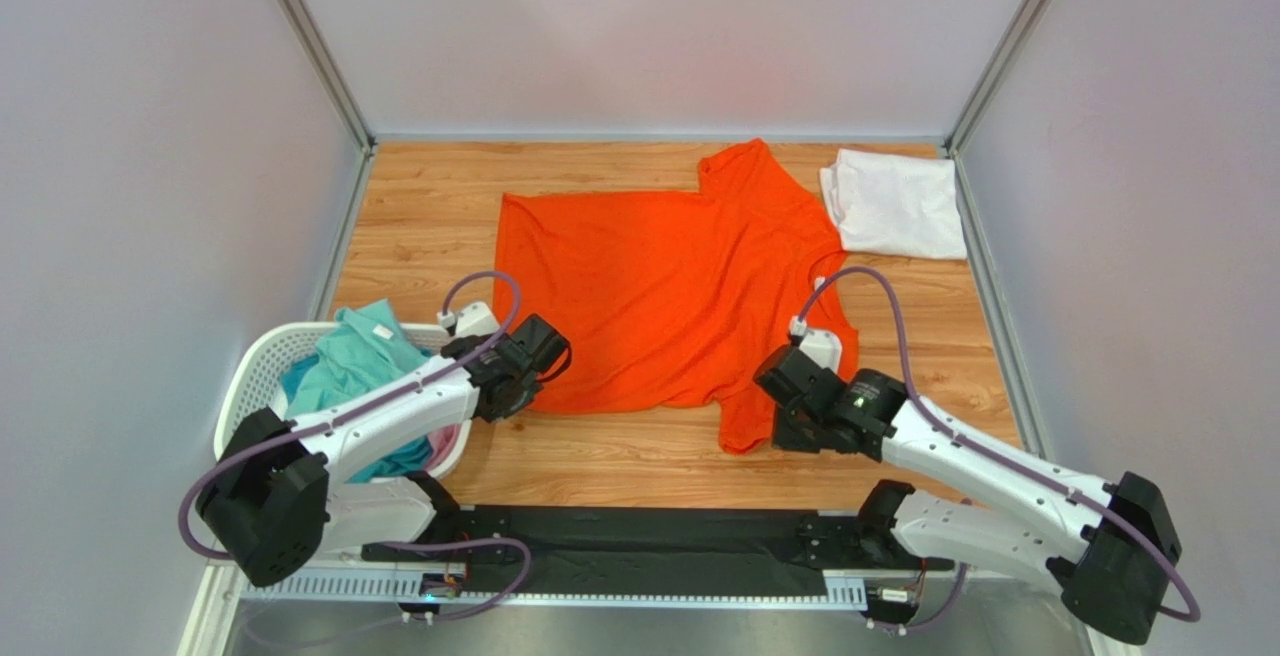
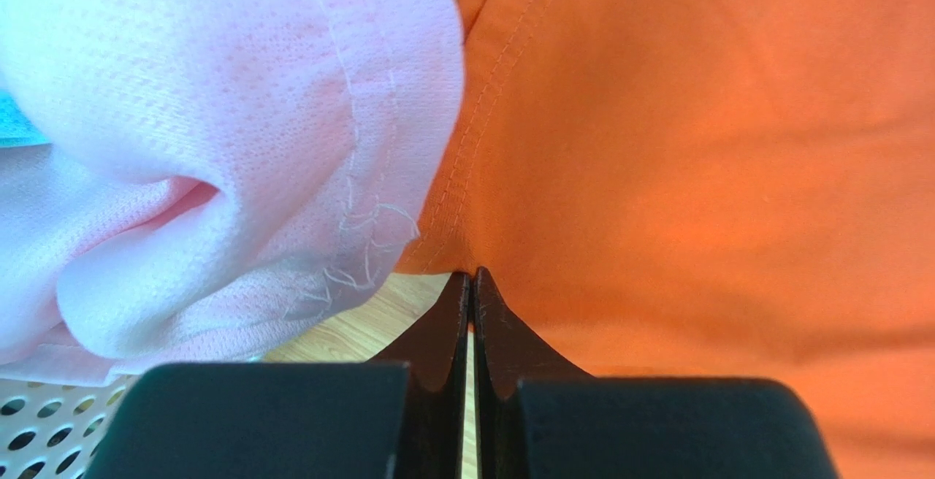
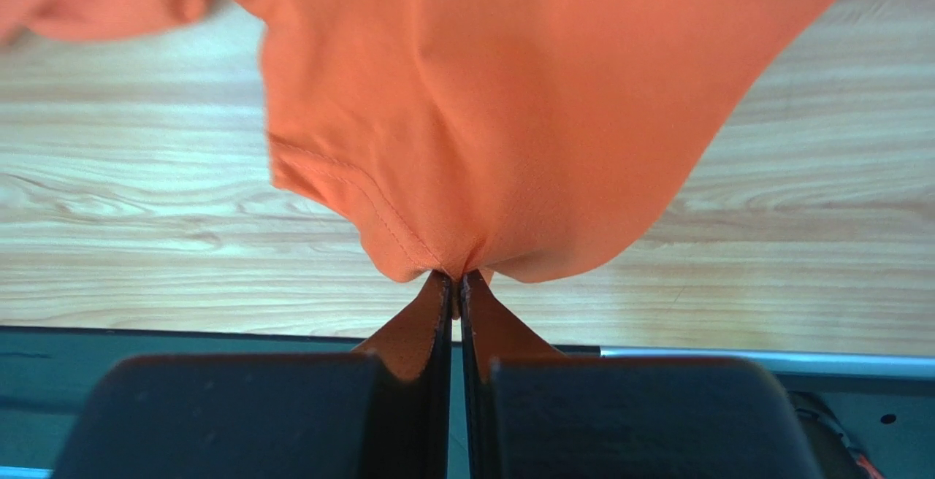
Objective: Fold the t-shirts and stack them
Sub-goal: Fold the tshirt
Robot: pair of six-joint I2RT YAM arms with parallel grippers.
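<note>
The bright orange t-shirt (image 1: pixel 661 289) lies spread on the wooden table, one sleeve toward the back. My left gripper (image 1: pixel 519 386) is shut on its near left hem corner; the left wrist view shows the fingertips pinching the orange cloth (image 2: pixel 680 150). My right gripper (image 1: pixel 781 419) is shut on the near right sleeve, which hangs lifted off the table in the right wrist view (image 3: pixel 494 118). A folded white t-shirt (image 1: pixel 897 202) lies at the back right. A teal t-shirt (image 1: pixel 356 356) and a pink one (image 2: pixel 187 118) sit in the basket.
The white mesh laundry basket (image 1: pixel 248 371) stands at the near left, beside my left arm. Grey walls close the table on three sides. A black rail (image 1: pixel 631 544) runs along the near edge between the arm bases.
</note>
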